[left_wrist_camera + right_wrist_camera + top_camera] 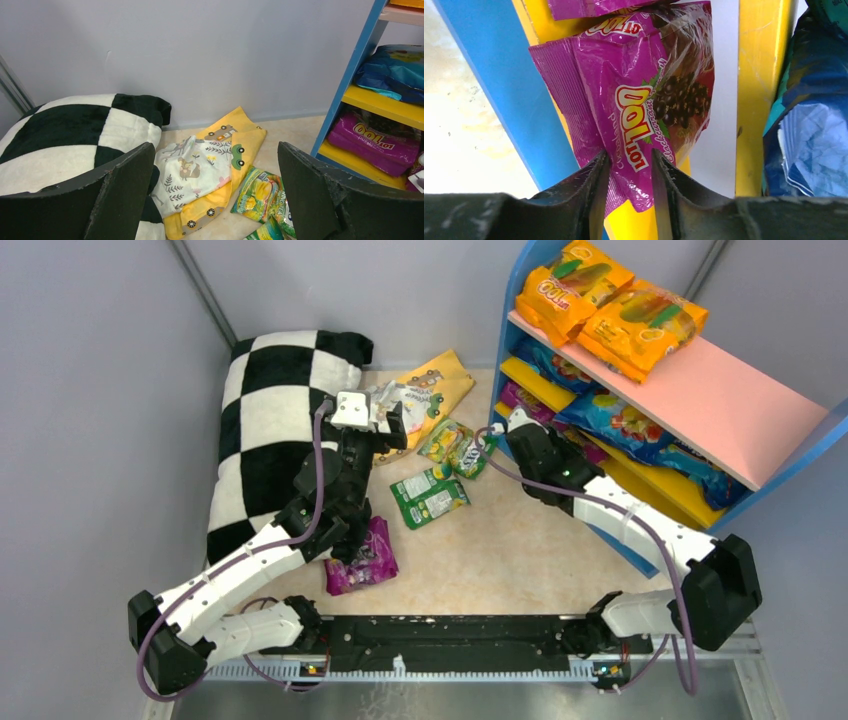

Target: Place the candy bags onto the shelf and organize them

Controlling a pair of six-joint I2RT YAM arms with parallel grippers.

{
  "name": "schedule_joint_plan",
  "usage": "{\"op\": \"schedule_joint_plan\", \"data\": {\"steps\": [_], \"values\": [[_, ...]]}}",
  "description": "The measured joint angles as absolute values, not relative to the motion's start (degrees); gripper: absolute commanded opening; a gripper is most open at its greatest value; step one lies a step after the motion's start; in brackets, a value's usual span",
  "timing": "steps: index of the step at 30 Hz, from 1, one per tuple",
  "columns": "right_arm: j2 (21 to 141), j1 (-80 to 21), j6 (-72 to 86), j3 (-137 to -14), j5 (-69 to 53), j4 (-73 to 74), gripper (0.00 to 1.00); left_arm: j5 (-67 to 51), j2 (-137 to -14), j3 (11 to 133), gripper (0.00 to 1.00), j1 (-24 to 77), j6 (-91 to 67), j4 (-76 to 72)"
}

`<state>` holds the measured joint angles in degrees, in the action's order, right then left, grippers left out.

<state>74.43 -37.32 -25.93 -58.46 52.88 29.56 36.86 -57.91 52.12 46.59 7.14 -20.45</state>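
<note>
One purple candy bag (pixel 644 85) is pinched at its lower end in the right gripper (pixel 629 156), beside the blue post of the shelf (pixel 489 75). Left gripper (pixel 215 152) gapes wide, empty.

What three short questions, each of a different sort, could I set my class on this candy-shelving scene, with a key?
1. True or false: the left gripper is clamped shut.
2. Which colour of bags lies on the pink top board? A orange, B green, C purple.
3. Fill in: the right gripper pinches a ____ candy bag.
Key: 1 false, its jaws stand wide open with nothing between them. 2 A, the orange candy bags. 3 purple, the purple candy bag.
</note>
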Motion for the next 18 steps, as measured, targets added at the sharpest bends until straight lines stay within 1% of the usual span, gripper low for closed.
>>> {"op": "schedule_joint_plan", "data": {"steps": [3,7,15,17,18], "values": [[74.7,-36.5,-26.9,-58.5,53.0,28.8,0.26,36.8,-57.9,52.2,0.99,46.6,7.1,-20.4],[74.8,-35.1,-27.7,-58.5,53.4,28.0,0.25,36.9,-57.9,52.3,0.99,46.6,7.1,-20.3],[74.8,-33.5,-29.8,-57.7,53.9,24.3,0.29,36.8,-57.9,52.3,0.99,46.6,7.1,-20.3],[75.0,-33.5,-30.0,-57.7,53.9,24.2,0.33,36.8,-57.9,52.3,0.99,46.5,7.1,-20.3],[75.2,-33.5,-29.8,-57.8,53.8,24.3,0.38,36.8,-57.9,52.3,0.99,46.5,7.1,-20.3]]}}
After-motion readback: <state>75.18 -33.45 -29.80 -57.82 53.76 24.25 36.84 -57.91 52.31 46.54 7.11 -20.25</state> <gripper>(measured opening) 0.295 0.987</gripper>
